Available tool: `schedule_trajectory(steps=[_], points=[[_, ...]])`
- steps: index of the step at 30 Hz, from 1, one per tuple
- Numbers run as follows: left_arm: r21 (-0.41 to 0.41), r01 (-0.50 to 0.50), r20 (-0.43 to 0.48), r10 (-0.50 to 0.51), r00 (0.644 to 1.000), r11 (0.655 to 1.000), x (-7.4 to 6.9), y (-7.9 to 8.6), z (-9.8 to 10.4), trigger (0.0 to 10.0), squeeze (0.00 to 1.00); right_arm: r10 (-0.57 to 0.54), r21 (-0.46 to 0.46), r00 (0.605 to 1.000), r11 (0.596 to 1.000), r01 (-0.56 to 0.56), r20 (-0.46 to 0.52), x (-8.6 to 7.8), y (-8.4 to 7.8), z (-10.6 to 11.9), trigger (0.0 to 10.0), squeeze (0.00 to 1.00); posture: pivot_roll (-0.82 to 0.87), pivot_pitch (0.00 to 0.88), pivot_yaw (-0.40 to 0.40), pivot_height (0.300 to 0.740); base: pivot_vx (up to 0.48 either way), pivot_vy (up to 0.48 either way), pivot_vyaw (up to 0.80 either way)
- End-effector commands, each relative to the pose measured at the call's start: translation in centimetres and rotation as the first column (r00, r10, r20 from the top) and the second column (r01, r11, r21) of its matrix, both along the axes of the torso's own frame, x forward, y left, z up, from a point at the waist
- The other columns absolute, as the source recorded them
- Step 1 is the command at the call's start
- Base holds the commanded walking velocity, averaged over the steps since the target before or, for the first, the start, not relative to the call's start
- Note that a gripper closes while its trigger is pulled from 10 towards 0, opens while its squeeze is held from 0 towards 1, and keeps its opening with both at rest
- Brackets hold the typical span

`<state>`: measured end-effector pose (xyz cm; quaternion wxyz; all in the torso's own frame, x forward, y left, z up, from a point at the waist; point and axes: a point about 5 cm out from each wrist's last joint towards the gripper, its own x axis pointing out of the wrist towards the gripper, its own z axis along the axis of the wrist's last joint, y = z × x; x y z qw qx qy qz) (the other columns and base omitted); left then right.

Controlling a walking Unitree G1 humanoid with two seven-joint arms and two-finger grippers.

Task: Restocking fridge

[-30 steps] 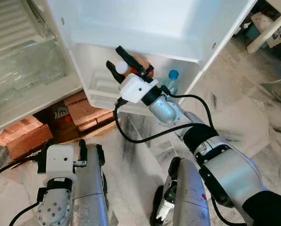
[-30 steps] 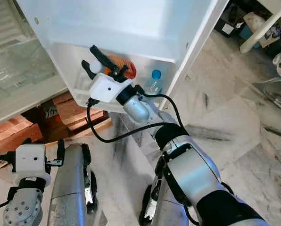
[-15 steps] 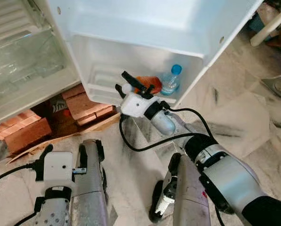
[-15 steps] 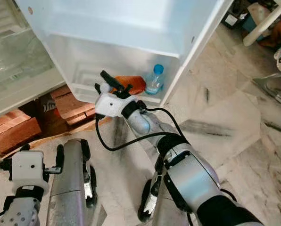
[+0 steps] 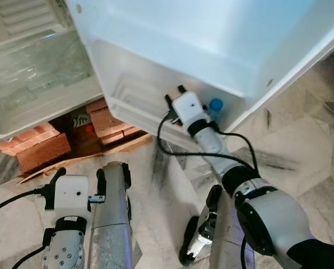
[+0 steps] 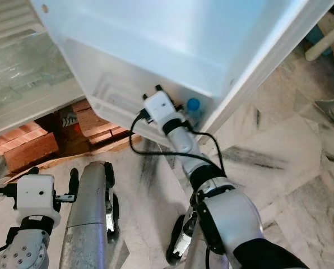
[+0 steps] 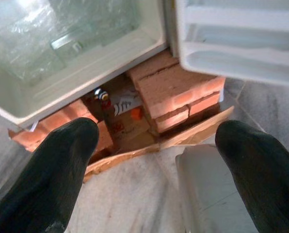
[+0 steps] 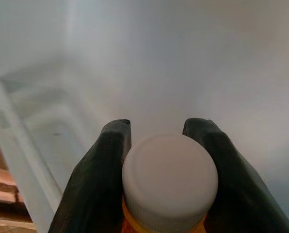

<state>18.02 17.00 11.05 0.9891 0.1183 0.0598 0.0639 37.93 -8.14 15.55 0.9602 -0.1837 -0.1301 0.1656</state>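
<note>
Reaching deeper into the door shelf [image 5: 134, 100], right tool [image 8: 161, 160] grips white-capped orange bottle [image 8: 169, 182]; release beside water bottle [image 5: 216, 106] likely follows.

White fridge door [image 5: 212, 39] — blue bottle cap [image 5: 216, 104], red bricks [image 5: 41, 152], grey-veined marble floor [image 5: 290, 157]
</note>
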Motion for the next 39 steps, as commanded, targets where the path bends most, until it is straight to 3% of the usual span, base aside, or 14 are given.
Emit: schedule_trajectory(steps=[1,5,6,13,20,23,26,32,39], points=[[0.013,-0.011,-0.047,0.012,0.999,1.0,-0.1,0.1,-0.9,10.0,0.0,-0.101,0.005,0.988,0.995,0.102,-0.117,-0.1,-3.2,-2.1,10.0,0.0,0.31,0.375,-0.117,0.553,0.0,0.0,0.0],[0.015,-0.009,-0.047,0.01,0.999,1.0,0.3,0.1,-1.1,10.0,0.0,-0.122,0.009,0.983,0.992,0.124,-0.134,0.0,-4.0,-2.3,10.0,0.0,0.3,0.363,-0.117,0.553,0.0,0.0,0.0],[0.016,-0.009,-0.047,0.009,0.999,1.0,0.5,0.1,-1.1,10.0,0.0,-0.124,0.028,0.982,0.991,0.129,-0.142,0.0,-4.2,-2.3,10.0,1.0,0.3,0.353,-0.117,0.553,0.0,0.0,0.0],[0.023,-0.007,-0.043,0.008,0.999,1.0,1.4,0.1,-1.4,10.0,0.0,-0.13,0.053,0.983,0.989,0.139,-0.133,0.5,-4.3,-1.4,10.0,1.0,0.31,0.324,-0.114,0.553,0.0,0.0,0.0],[0.012,-0.008,-0.053,0.008,0.999,1.0,2.5,0.3,-1.9,10.0,0.0,-0.045,0.14,0.999,0.989,0.049,-0.029,1.3,-2.8,2.2,10.0,1.0,0.29,0.275,-0.098,0.553,0.0,0.0,0.0],[0.009,-0.006,-0.046,0.006,0.999,1.0,3.2,0.4,-2.0,10.0,0.0,-0.019,0.163,1.0,0.986,0.022,-0.017,1.4,-2.3,2.7,10.0,1.0,0.27,0.244,-0.074,0.553,0.0,0.0,0.0],[0.011,0.006,-0.031,-0.006,0.999,1.0,4.1,0.5,-1.9,10.0,0.0,0.089,0.16,0.996,0.983,-0.085,-0.014,1.0,-1.5,2.5,10.0,1.0,0.24,0.224,-0.058,0.553,0.0,0.0,0.0],[0.032,0.049,-0.015,-0.048,0.999,0.998,5.5,0.6,-2.0,10.0,0.0,0.176,0.12,0.982,0.976,-0.184,0.071,0.2,-2.1,2.7,10.0,1.0,0.21,0.166,-0.035,0.553,0.0,0.0,0.0],[0.037,0.076,0.022,-0.077,0.997,0.996,7.3,0.1,-1.6,10.0,0.0,0.168,0.168,0.976,0.967,-0.19,0.137,-0.7,-3.1,2.3,10.0,1.0,0.2,0.106,-0.016,0.553,0.0,0.0,0.0]])
